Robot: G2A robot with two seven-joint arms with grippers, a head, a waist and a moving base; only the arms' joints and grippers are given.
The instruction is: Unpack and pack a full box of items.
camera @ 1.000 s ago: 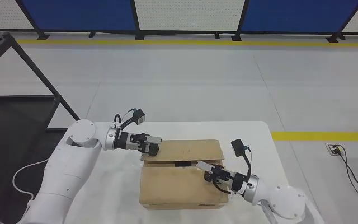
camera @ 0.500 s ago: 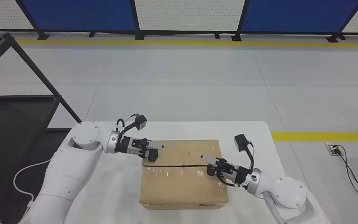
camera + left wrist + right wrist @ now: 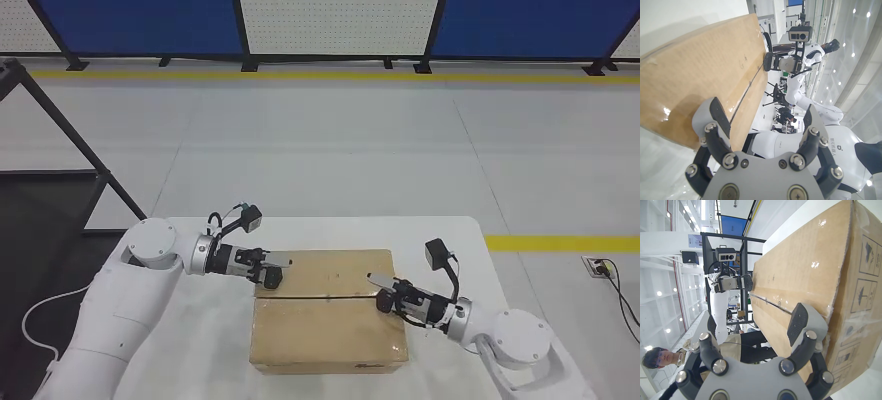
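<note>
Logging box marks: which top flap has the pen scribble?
The far flap, on the side away from the robot; the near flap lies robot-side.

Brown cardboard box (image 3: 327, 320) on white table (image 3: 200, 340), flaps closed, centre seam visible.

Plain brown cardboard all over the box (image 3: 328, 310), with glossy clear tape just beside the pad of the left gripper (image 3: 763, 108) and dark printed symbols on the side next to the right gripper (image 3: 755, 315). Black textured pads, pale grey finger shells, black links and a silver plate on both grippers. White table (image 3: 350, 232) beneath.
</note>
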